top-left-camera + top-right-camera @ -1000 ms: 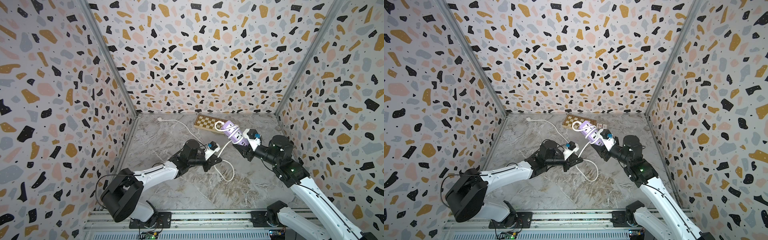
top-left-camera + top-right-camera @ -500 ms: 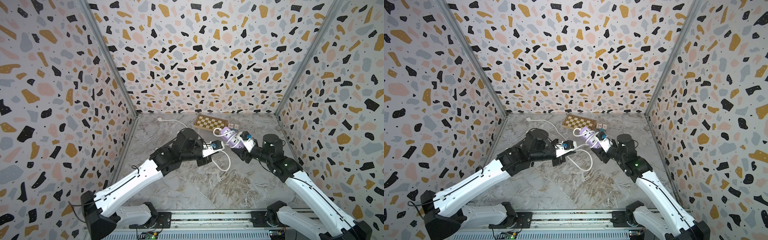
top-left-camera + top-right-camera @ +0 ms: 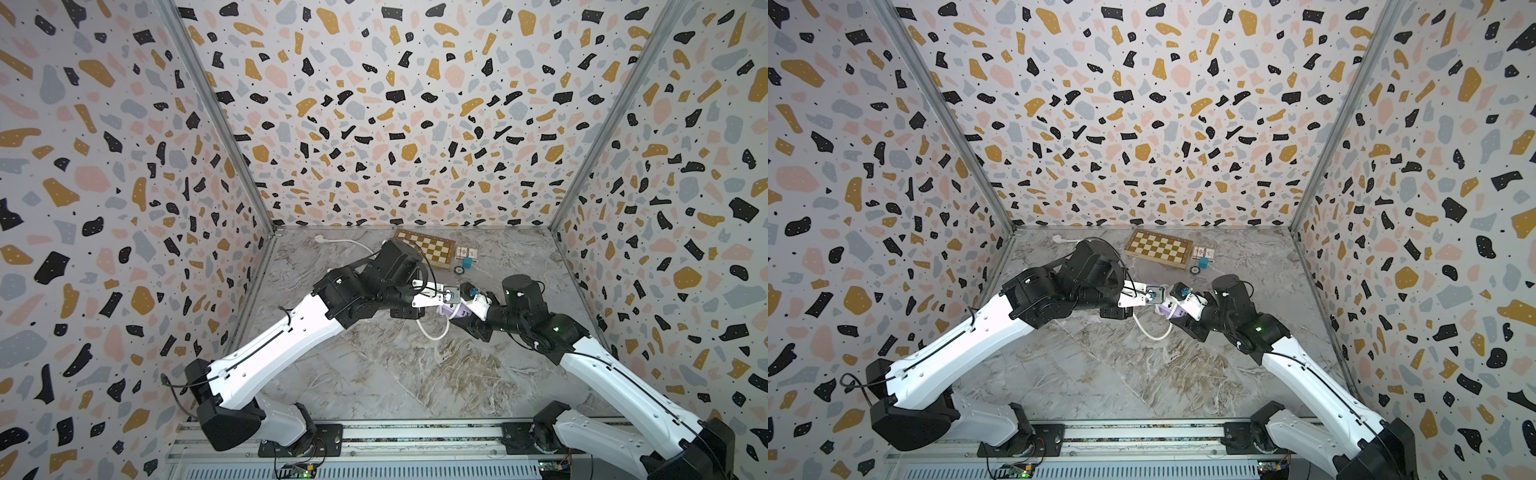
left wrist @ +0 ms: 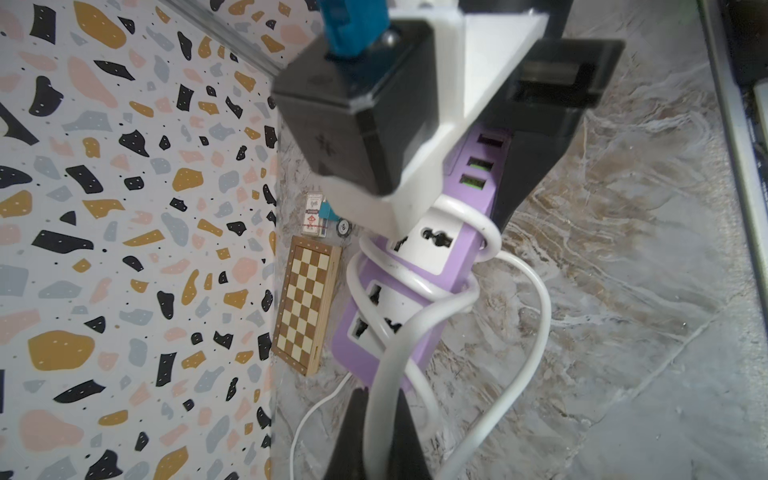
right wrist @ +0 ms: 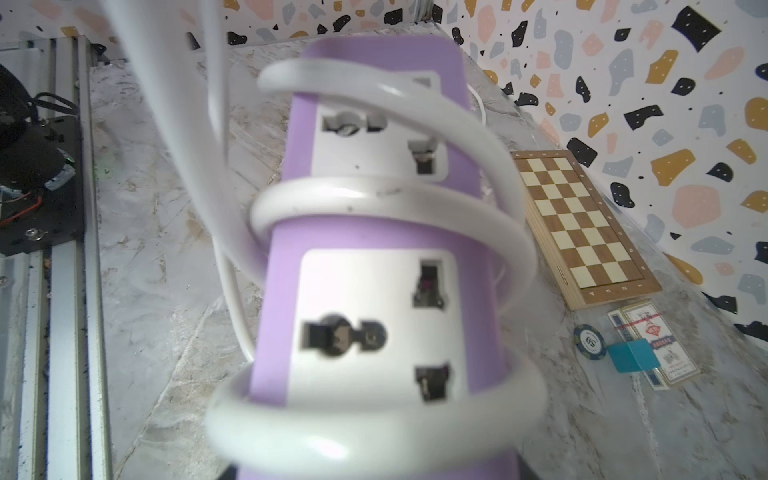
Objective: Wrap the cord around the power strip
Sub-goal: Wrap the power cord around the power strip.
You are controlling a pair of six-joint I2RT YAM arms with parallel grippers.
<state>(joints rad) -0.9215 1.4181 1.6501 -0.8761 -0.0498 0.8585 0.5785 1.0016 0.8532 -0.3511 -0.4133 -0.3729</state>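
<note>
Left wrist, left gripper (image 4: pixel 376 419): pinching cord (image 4: pixel 415 286).
Right gripper (image 3: pixel 458 309): clamping power strip (image 4: pixel 357 361).
Power strip: drawn centreward from 12 o'clock chessboard (image 3: pixel 436 251).

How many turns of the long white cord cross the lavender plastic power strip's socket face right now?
3: the white cord crosses the lavender power strip between its two white sockets and once outside each socket. More may be hidden.

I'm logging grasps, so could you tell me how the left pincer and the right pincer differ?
The left pincer is shut on the thin white cord; the right pincer grips the port end of the lavender plastic power strip. The left pincer's jaws sit nearly together; the right pincer's stand wider. Both hold something.
</note>
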